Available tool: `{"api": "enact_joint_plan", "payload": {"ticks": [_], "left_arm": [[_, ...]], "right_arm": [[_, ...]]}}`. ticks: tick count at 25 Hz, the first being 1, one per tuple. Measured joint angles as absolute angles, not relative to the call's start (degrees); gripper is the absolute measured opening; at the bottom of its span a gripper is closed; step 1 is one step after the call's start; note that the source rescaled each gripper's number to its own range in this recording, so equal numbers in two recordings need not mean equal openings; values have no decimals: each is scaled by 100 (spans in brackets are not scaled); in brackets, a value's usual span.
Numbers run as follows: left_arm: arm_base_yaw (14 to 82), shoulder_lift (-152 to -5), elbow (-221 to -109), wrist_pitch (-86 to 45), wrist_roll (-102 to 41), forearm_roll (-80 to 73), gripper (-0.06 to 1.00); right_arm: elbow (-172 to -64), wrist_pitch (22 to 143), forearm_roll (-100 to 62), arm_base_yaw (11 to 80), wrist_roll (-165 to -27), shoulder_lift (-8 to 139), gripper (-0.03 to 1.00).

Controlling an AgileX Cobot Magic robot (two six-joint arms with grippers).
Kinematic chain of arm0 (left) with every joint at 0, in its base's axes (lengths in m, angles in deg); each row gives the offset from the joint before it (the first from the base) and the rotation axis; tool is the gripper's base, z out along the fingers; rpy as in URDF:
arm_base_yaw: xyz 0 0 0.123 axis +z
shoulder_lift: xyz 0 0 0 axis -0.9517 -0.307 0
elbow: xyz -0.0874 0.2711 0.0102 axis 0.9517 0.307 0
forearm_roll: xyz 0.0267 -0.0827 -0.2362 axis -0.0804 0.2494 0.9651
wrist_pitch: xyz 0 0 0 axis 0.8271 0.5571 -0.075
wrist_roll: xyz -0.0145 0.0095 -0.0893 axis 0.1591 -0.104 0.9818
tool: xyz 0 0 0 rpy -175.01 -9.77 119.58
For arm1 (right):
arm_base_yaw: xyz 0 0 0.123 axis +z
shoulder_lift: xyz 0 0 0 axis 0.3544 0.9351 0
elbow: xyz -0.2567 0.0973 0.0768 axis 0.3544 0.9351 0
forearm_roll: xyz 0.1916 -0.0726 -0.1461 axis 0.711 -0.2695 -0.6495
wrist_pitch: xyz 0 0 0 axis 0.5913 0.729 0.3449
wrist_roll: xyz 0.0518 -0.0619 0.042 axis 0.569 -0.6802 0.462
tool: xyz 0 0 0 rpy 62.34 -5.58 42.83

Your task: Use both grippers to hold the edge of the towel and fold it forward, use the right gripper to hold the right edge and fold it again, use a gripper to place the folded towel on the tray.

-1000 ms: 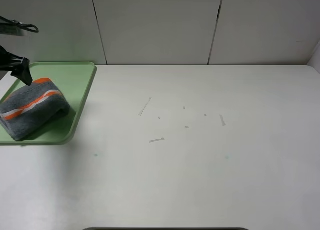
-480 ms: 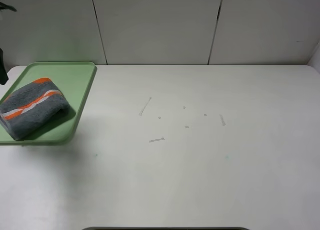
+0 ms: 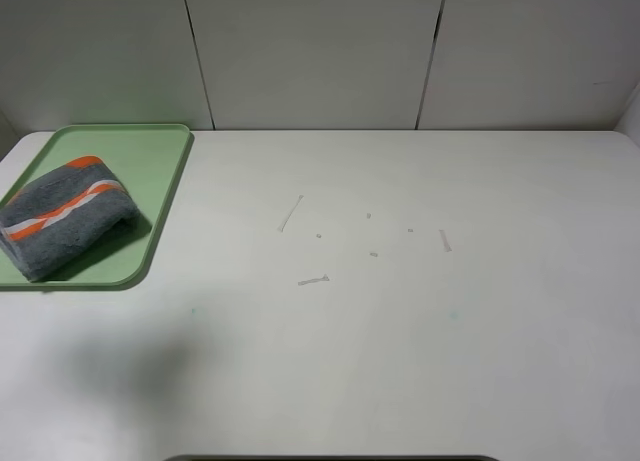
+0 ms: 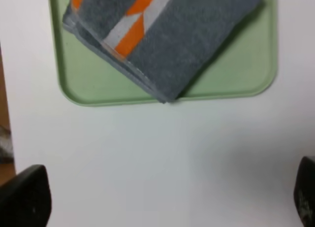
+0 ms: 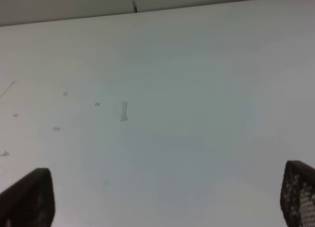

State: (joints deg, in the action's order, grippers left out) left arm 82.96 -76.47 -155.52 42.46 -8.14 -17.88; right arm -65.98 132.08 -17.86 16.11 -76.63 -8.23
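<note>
The folded towel (image 3: 65,216), dark grey with orange and white stripes, lies on the pale green tray (image 3: 155,166) at the table's far left. In the left wrist view the towel (image 4: 192,35) lies slantwise on the tray (image 4: 226,79), and its stitched grey hem (image 4: 123,69) faces the tray's near rim. My left gripper (image 4: 165,197) hovers over bare table beside the tray, open and holding nothing. My right gripper (image 5: 162,197) stands open over bare white table, far from the towel. Neither gripper shows in the exterior high view.
Small scuff marks (image 3: 313,280) dot the middle of the white table (image 3: 420,361). A panelled wall (image 3: 320,51) closes off the back. The table's side edge (image 4: 5,113) runs close to the tray.
The left arm, above the tray's far left corner a second ago, has pulled away to the left and left the exterior high view. The towel and tray have stayed put.
</note>
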Motion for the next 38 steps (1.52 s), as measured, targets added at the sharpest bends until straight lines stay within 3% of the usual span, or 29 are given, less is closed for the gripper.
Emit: {"api": "enact_joint_plan", "payload": {"ticks": [14,25,30,38], "left_arm": [[8296,-5171,-14171,4260,-921,-1289,100],[8274,-2284,-12648,4241,-859,-884,100],[7980,-1187,-11991,3918,-709,-884,100],[7308,-848,-11390,3695,-337,-944,100]], "right_arm": [[-6598,13208,-1786,1611,-7663,-823,100],[-6598,13208,-1786,1611,-7663,-823,100],[-6598,13208,-1786,1611,-7663,-823,100],[-6598,13208,-1786,1611,-7663,-823,100]]}}
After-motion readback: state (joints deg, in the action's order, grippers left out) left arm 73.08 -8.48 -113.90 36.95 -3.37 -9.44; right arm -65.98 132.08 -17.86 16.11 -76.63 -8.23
